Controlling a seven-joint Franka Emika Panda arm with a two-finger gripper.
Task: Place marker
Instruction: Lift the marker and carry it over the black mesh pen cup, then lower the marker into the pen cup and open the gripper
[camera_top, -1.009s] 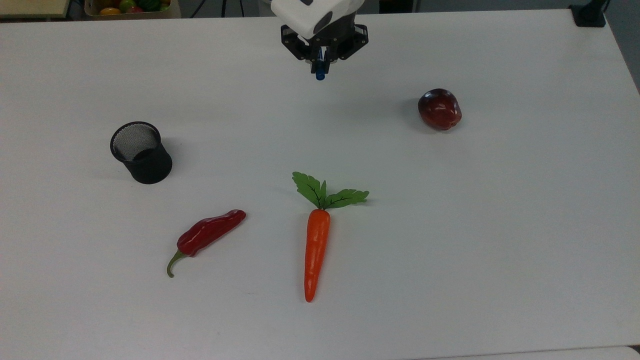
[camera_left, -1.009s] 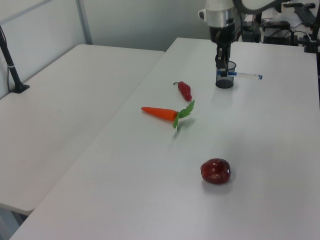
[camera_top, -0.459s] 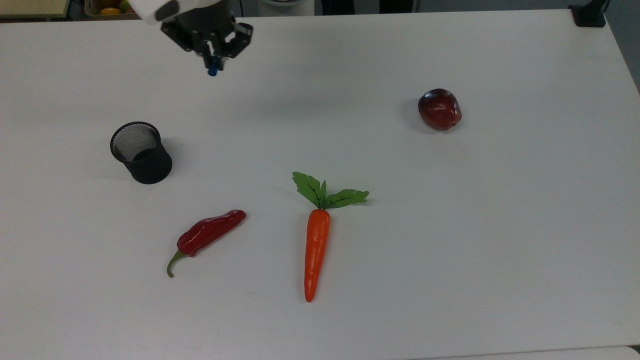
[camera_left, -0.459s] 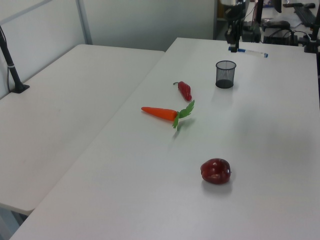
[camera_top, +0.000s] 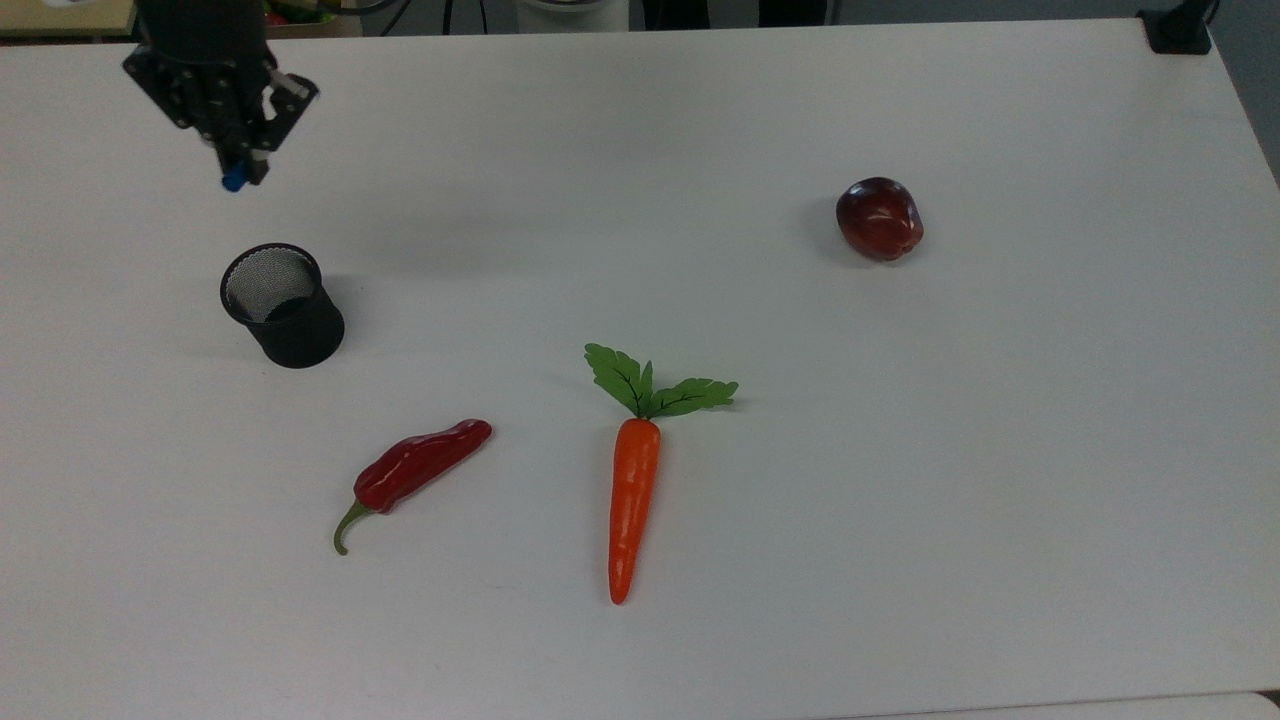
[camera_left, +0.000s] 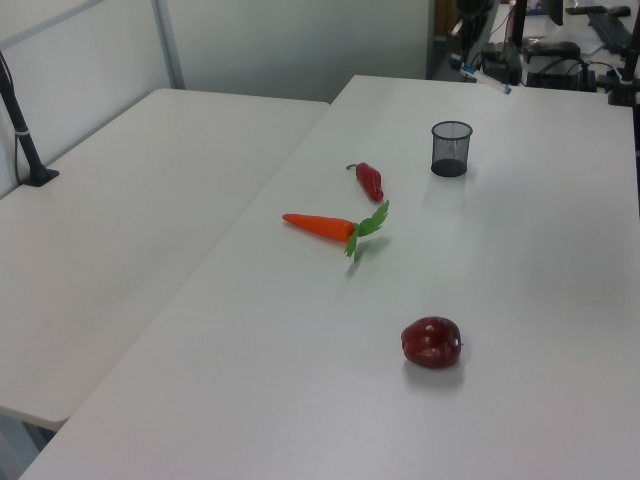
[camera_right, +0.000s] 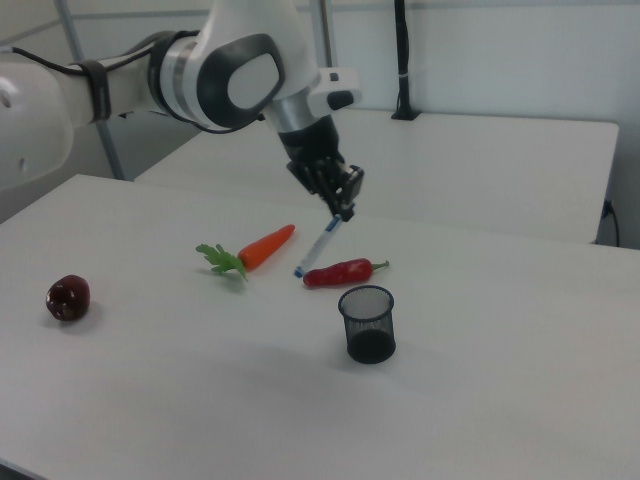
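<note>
The hand (camera_right: 345, 207) is closed on the marker (camera_right: 319, 246), gripping it near its upper end so that the white barrel hangs down at a slant with a blue tip lowest, clear of the white surface (camera_top: 900, 480). In the top view the hand (camera_top: 240, 160) sits near the far left corner of the surface, and the marker's blue end (camera_top: 233, 182) pokes out below the dark fingers. The black mesh pen cup (camera_top: 282, 305) stands upright and well below the hand in the top view, toward the left edge; in the right view the pen cup (camera_right: 368, 323) is nearer the camera than the marker, and the marker is apart from it. In the left view the pen cup (camera_left: 451, 148) stands toward the far end of the surface, and the marker (camera_left: 487, 79) shows as a thin pale line beyond it, near the far edge. A red chili pepper (camera_top: 412, 472) with a green stem lies closer to the near edge in the top view, to the right of the cup. Just beside it, further toward the middle, lies an orange carrot (camera_top: 632, 500) with green leaves, its point turned to the near edge. A dark red apple (camera_top: 879, 218) rests well apart from the others, toward the right edge in the top view.
</note>
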